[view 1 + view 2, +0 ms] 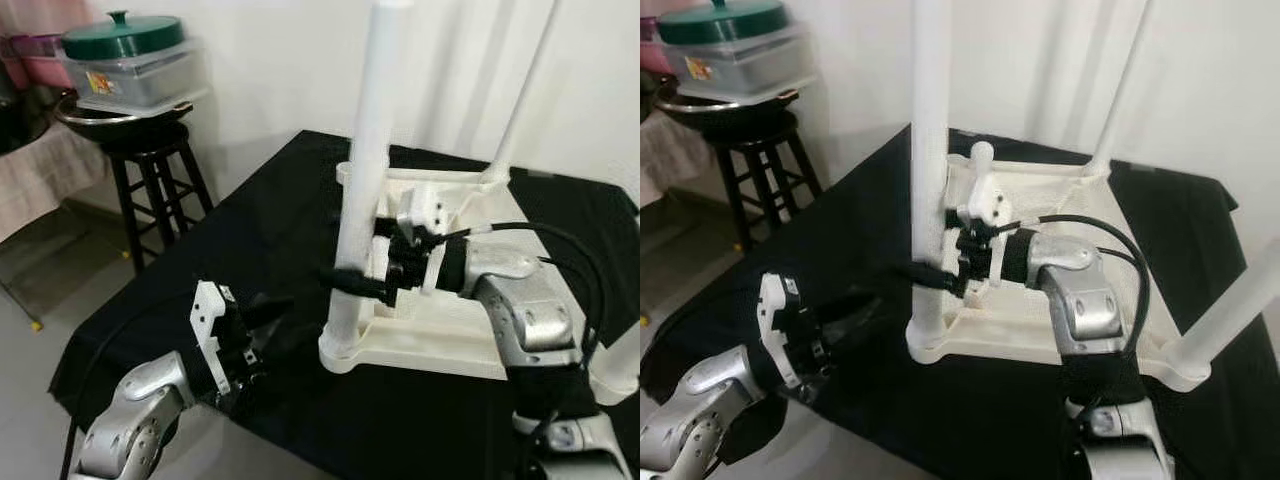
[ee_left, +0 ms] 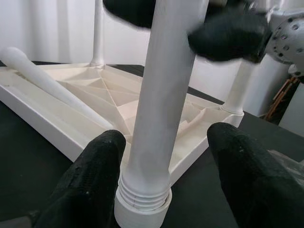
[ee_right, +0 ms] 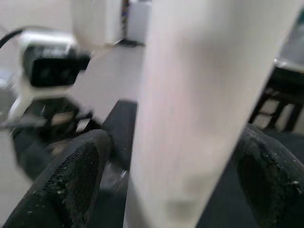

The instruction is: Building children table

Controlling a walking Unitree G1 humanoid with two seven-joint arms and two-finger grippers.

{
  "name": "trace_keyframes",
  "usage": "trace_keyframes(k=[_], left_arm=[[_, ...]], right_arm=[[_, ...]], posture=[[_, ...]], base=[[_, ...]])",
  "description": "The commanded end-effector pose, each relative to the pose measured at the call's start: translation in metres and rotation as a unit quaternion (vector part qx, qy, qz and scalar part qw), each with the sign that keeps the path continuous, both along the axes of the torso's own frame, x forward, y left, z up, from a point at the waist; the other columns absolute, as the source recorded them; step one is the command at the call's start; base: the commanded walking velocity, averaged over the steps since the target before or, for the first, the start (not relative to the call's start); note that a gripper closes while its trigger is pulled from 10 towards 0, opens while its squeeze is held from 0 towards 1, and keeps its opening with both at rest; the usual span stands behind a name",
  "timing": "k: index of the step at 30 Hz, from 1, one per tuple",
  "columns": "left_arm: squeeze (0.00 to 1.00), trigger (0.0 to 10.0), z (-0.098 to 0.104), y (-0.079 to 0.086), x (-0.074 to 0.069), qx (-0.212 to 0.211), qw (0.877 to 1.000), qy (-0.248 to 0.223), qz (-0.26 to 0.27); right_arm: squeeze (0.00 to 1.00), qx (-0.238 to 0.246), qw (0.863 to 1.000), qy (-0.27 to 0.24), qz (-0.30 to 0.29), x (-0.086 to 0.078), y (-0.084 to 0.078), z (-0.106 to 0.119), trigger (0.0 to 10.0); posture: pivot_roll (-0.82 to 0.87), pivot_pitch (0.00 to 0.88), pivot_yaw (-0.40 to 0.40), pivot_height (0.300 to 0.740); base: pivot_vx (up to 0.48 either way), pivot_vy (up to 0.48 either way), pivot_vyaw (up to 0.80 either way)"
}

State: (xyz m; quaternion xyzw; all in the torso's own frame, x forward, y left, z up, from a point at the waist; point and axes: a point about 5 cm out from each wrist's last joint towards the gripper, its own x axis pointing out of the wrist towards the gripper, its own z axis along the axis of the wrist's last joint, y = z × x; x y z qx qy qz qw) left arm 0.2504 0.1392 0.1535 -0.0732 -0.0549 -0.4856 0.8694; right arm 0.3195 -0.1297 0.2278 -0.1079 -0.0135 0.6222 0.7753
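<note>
Your white tabletop [image 1: 440, 340] lies upside down on the black cloth [image 1: 250, 240], with the near leg [image 1: 362, 180] standing upright in its front-left corner socket, threads visible at the base; your right gripper [image 1: 352, 283] reaches in from the right with its fingers [image 3: 71, 180] spread either side of that leg partway up, not clearly pressing it; your left gripper [image 2: 164, 175] is held above the cloth just beside the same corner, open, its fingers [image 2: 90, 180] flanking the leg's base; a loose leg [image 2: 52, 85] lies inside the tabletop; other legs stand at the far and right corners; a dark stool [image 1: 150, 180] with containers stands left.
</note>
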Motion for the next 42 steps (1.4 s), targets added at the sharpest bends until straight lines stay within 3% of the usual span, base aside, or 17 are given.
trace_keyframes(k=[1, 5, 6, 7, 8, 9, 19, 24, 26, 27, 29, 30, 31, 32, 36, 38, 42], left_arm=[[0.0, 10.0, -0.002, -0.002, -0.002, 0.003, 1.0, 0.006, -0.007], [0.0, 10.0, -0.002, -0.003, -0.002, 0.003, 1.0, 0.007, -0.007], [0.0, 10.0, -0.002, -0.003, -0.002, 0.003, 1.0, 0.008, -0.008], [0.0, 10.0, -0.002, -0.003, -0.002, 0.003, 1.0, 0.008, -0.008], [0.0, 10.0, -0.002, -0.003, -0.003, 0.003, 1.0, 0.008, -0.008], [0.0, 10.0, -0.002, -0.003, -0.003, 0.004, 1.0, 0.009, -0.009], [0.0, 10.0, -0.002, -0.003, -0.005, 0.005, 1.0, 0.013, -0.012], [0.0, 10.0, -0.002, -0.003, -0.005, 0.003, 1.0, 0.012, -0.012], [0.0, 10.0, -0.002, -0.003, -0.005, 0.003, 1.0, 0.012, -0.011], [0.0, 10.0, -0.001, -0.002, -0.005, 0.002, 1.0, 0.012, -0.011], [0.0, 10.0, -0.001, -0.002, -0.005, 0.002, 1.0, 0.012, -0.011], [0.0, 10.0, -0.001, 0.0, -0.005, 0.003, 1.0, 0.011, -0.01], [0.0, 10.0, -0.001, 0.0, -0.005, 0.003, 1.0, 0.011, -0.01], [0.0, 10.0, -0.001, 0.001, -0.005, 0.003, 1.0, 0.011, -0.01], [0.0, 10.0, -0.003, 0.001, -0.004, 0.005, 1.0, 0.013, -0.013], [0.0, 10.0, -0.005, 0.0, -0.002, 0.01, 1.0, 0.018, -0.022], [0.0, 10.0, -0.005, 0.0, -0.002, 0.009, 1.0, 0.016, -0.016]], right_arm=[[0.0, -0.019, 0.999, 0.012, 0.047, 0.01, 0.002, 0.003, 10.0], [0.0, -0.019, 0.998, 0.021, 0.052, 0.02, 0.005, 0.005, 10.0], [0.0, -0.012, 0.998, 0.025, 0.057, 0.025, 0.008, 0.008, 5.5], [0.0, -0.012, 0.998, 0.025, 0.057, 0.025, 0.008, 0.008, 5.5], [0.0, -0.01, 0.998, 0.027, 0.064, 0.03, 0.011, 0.009, 2.4], [0.0, -0.01, 0.996, 0.03, 0.078, 0.033, 0.012, 0.01, 0.2], [0.0, -0.039, 0.993, 0.037, 0.1, 0.037, 0.006, 0.003, 0.0], [0.0, -0.048, 0.997, 0.021, 0.048, 0.038, -0.005, -0.003, 0.0], [0.0, -0.063, 0.998, 0.014, 0.006, 0.037, -0.008, -0.011, 0.0], [0.0, -0.06, 0.993, 0.033, -0.096, 0.032, 0.0, -0.032, 0.0], [0.0, -0.06, 0.993, 0.033, -0.096, 0.032, 0.0, -0.032, 0.0], [0.0, -0.025, 0.95, 0.092, -0.297, -0.02, 0.036, -0.077, 0.0], [0.0, -0.025, 0.95, 0.092, -0.297, -0.02, 0.036, -0.077, 0.0], [0.0, -0.011, 0.929, 0.111, -0.353, -0.037, 0.039, -0.083, 0.0], [0.0, -0.009, 0.925, 0.095, -0.369, -0.035, 0.035, -0.077, 0.0], [0.0, -0.027, 0.933, 0.041, -0.357, -0.012, 0.027, -0.061, 0.0], [0.0, -0.026, 0.931, 0.037, -0.361, -0.007, 0.028, -0.06, 0.0]], posture=[[-0.01, 0.0, -0.017, 0.74], [-0.01, 0.0, -0.014, 0.74], [0.0, 0.0, -0.011, 0.74], [0.0, 0.0, -0.011, 0.74], [0.0, 0.0, -0.009, 0.74], [0.0, 0.001, -0.008, 0.74], [0.0, 0.005, -0.005, 0.74], [0.0, 0.008, -0.012, 0.74], [-0.01, 0.011, -0.019, 0.74], [-0.01, 0.016, -0.034, 0.74], [-0.01, 0.016, -0.034, 0.74], [-0.02, 0.017, -0.011, 0.74], [-0.02, 0.017, -0.011, 0.74], [-0.02, 0.017, -0.011, 0.74], [-0.04, 0.0, 0.001, 0.74], [-0.03, 0.0, -0.017, 0.74], [-0.03, 0.0, -0.017, 0.74]], base=[[0.0, 0.0, 0.0], [0.0, 0.0, 0.0], [0.0, 0.0, 0.0], [0.0, 0.0, 0.0], [0.0, 0.0, 0.0], [0.0, 0.0, 0.0], [0.0, 0.0, 0.0], [0.0, 0.0, 0.0], [0.0, 0.0, 0.0], [0.0, 0.0, 0.0], [0.0, 0.0, 0.0], [0.0, 0.0, 0.0], [0.0, 0.0, 0.0], [0.0, 0.0, 0.0], [0.0, 0.0, 0.0], [0.0, 0.0, 0.0], [0.0, 0.0, 0.0]])
